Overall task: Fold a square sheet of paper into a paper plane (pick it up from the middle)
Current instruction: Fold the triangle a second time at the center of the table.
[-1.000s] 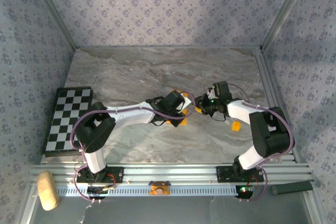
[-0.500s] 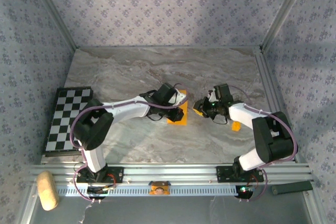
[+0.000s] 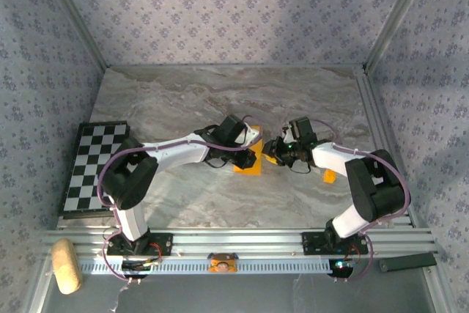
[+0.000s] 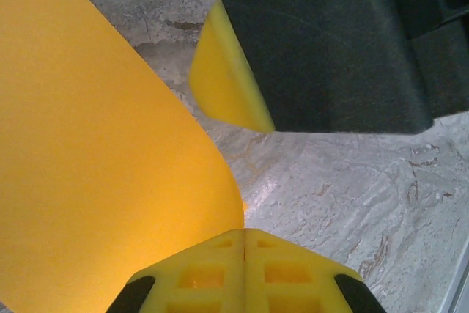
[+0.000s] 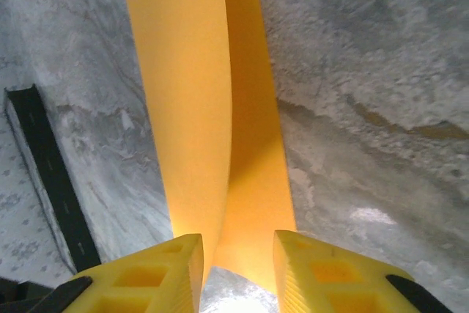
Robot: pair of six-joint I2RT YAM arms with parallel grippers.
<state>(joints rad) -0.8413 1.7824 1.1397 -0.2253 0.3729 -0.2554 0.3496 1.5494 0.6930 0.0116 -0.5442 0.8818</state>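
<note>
Well right of the chequered board (image 3: 94, 166), the square sheet of paper (image 3: 248, 160) sat mid-table as a narrow folded strip, nowhere near a dart yet. The left gripper (image 4: 244, 236) came in from the board side, jaws fully closed. The paper's edge ran into the seam between them, so it looked pinched there, likely as an anchor. The flap bowed up off the table (image 3: 183, 100). The right gripper (image 5: 238, 243) faced it from the side away from the board, jaws at a narrow gap straddling the strip's two layers with no visible clamp. My read: it was lined up to run or pinch the crease. The orange bit (image 3: 329, 176) lay farther from the board, clear of both.
</note>
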